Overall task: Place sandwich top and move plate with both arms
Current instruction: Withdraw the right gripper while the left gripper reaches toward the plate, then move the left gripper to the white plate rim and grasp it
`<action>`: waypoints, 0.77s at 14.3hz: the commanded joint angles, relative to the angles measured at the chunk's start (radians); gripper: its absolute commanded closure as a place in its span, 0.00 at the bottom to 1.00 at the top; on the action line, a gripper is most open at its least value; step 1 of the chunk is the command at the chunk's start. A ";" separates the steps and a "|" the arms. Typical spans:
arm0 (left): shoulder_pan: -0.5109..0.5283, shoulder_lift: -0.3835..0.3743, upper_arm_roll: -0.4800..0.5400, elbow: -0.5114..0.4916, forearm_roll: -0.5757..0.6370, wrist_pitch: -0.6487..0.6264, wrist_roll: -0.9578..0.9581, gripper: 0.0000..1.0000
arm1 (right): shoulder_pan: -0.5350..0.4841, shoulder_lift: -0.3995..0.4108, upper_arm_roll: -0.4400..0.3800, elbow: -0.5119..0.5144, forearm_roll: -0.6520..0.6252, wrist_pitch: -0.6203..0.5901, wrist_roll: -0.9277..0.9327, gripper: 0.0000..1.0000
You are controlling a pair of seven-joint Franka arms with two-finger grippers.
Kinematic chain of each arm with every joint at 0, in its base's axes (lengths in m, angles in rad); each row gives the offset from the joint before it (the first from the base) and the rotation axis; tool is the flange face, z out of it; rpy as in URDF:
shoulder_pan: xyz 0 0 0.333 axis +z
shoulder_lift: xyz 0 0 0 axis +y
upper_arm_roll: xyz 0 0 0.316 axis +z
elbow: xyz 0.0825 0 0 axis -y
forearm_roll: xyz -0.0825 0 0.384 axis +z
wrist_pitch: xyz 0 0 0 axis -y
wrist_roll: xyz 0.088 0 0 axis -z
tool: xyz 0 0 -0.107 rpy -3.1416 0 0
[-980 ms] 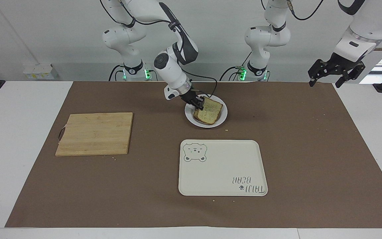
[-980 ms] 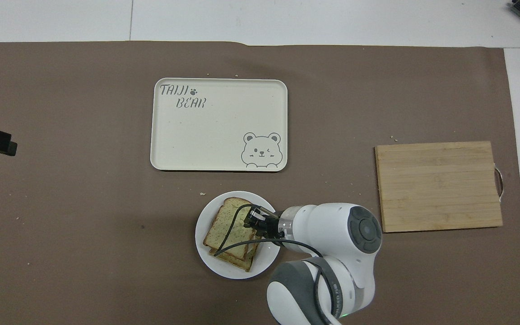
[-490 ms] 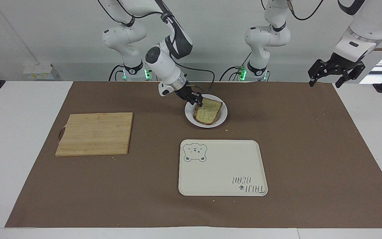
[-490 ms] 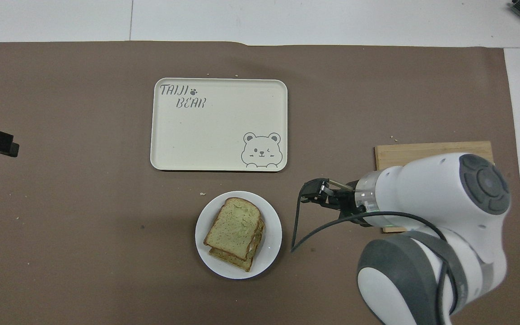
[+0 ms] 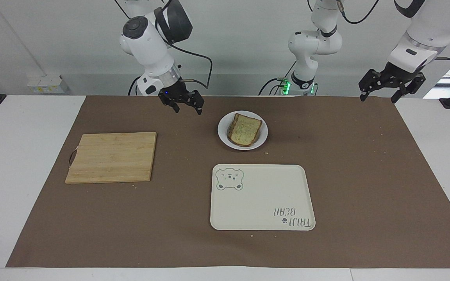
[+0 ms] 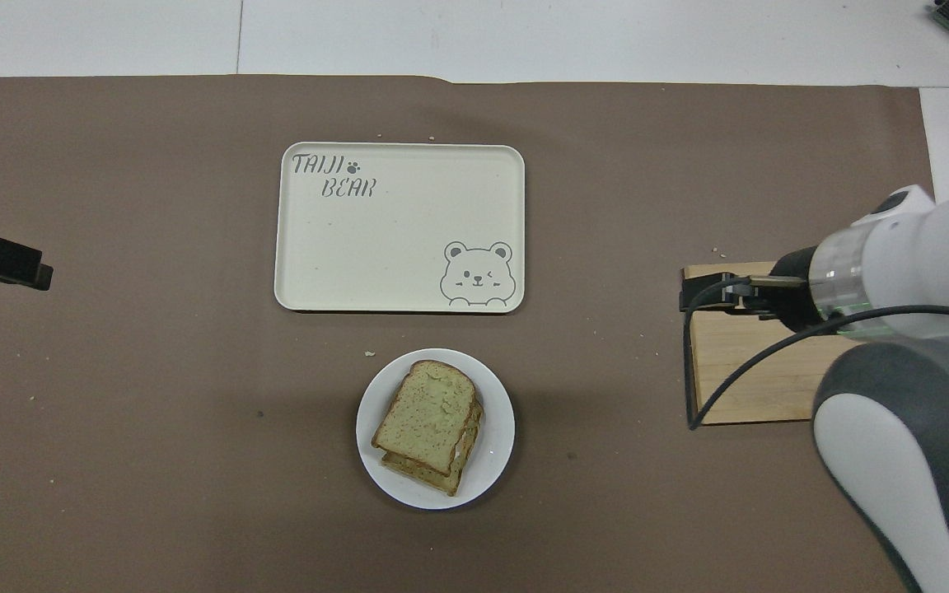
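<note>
Nearest the robots, the right gripper (image 5: 186,106) hangs empty with fingers spread above the brown mat, beside the plate (image 5: 261,137); the left gripper (image 5: 390,89) waits, also spread wide, over the table's edge at its own end. The sandwich top (image 5: 245,129) sits skewed on the slice beneath it, on the plate. Farther out lie the cutting board (image 5: 111,157) and the bear tray (image 5: 262,197). Moving the plate could likely slide that offset slice off if either arm tilts or jerks it.
</note>
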 commanded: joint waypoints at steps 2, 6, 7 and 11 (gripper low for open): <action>-0.010 -0.158 -0.002 -0.288 -0.063 0.217 -0.037 0.00 | -0.085 0.027 0.008 0.082 -0.146 -0.052 -0.193 0.00; -0.049 -0.211 -0.007 -0.448 -0.258 0.238 -0.016 0.00 | -0.122 0.029 0.000 0.185 -0.171 -0.212 -0.138 0.00; -0.063 -0.233 -0.007 -0.517 -0.298 0.296 -0.007 0.00 | -0.139 0.032 0.002 0.236 -0.168 -0.264 -0.129 0.00; -0.125 -0.333 -0.007 -0.793 -0.457 0.505 0.055 0.00 | -0.162 0.102 0.000 0.370 -0.164 -0.382 -0.121 0.00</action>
